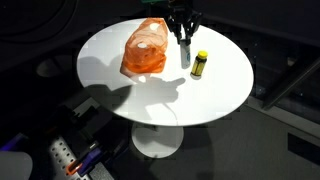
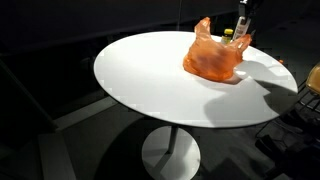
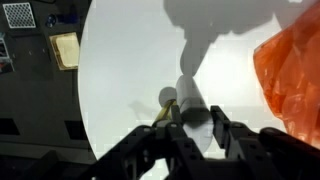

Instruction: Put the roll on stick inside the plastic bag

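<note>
The orange plastic bag (image 1: 146, 50) lies crumpled on the round white table (image 1: 120, 85); it also shows in the other exterior view (image 2: 212, 57) and at the right edge of the wrist view (image 3: 295, 70). My gripper (image 1: 183, 38) is just right of the bag and is shut on the white roll-on stick (image 1: 185, 54), held upright with its lower end close to the tabletop. In the wrist view the stick (image 3: 190, 100) sits between my fingers (image 3: 197, 128). In an exterior view my gripper (image 2: 243, 17) is behind the bag.
A small dark bottle with a yellow cap (image 1: 199, 65) lies on the table right beside the stick, also seen in the wrist view (image 3: 164, 104). The table edge (image 2: 110, 85) drops to a dark floor. Clutter lies on the floor (image 1: 75, 155).
</note>
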You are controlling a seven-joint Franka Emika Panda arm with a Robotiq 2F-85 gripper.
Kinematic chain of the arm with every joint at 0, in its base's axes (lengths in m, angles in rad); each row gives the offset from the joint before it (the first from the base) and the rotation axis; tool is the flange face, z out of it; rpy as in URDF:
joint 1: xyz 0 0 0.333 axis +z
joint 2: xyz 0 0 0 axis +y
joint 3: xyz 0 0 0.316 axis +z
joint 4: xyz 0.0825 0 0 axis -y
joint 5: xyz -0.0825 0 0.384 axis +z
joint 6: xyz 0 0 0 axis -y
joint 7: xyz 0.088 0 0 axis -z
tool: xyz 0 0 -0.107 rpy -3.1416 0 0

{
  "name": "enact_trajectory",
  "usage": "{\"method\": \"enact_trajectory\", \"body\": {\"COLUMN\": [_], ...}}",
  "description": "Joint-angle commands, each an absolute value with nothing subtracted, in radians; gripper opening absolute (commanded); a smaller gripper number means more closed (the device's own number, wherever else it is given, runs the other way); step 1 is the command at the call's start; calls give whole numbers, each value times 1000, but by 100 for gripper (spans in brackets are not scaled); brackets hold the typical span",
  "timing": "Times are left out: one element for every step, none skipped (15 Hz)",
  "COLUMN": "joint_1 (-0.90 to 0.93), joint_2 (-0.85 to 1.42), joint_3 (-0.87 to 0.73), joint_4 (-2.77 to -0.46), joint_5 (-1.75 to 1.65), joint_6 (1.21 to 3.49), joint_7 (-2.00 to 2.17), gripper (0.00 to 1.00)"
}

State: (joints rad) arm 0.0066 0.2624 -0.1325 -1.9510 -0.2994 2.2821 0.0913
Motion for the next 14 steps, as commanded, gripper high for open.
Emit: {"method": "enact_trajectory", "body": {"joint_1": [26,24,26,26,25,24,22,28,27,26,25,25,24,24], "joint_2": [240,236,235,234,232,229,220,244,240,237,235,234,234,234], "joint_3": [-92,-74,-65,-56,-50,-46,-47,-48,-48,-48,-48,-48,-48,-48], "joint_4": [-1919,-1916,-1912,-1909,-1906,-1904,-1907,-1917,-1916,-1916,-1916,-1916,-1916,-1916], "joint_5": [-328,-301,-298,-296,-297,-297,-303,-310,-310,-310,-310,-310,-310,-310], "joint_6": [2257,2258,2262,2261,2260,2259,2252,2278,2277,2275,2274,2274,2274,2274], "joint_7": [69,35,25,16,10,6,7,44,39,37,36,35,35,35], "gripper": [10,10,10,10,10,10,9,34,34,34,34,34,34,9]}}
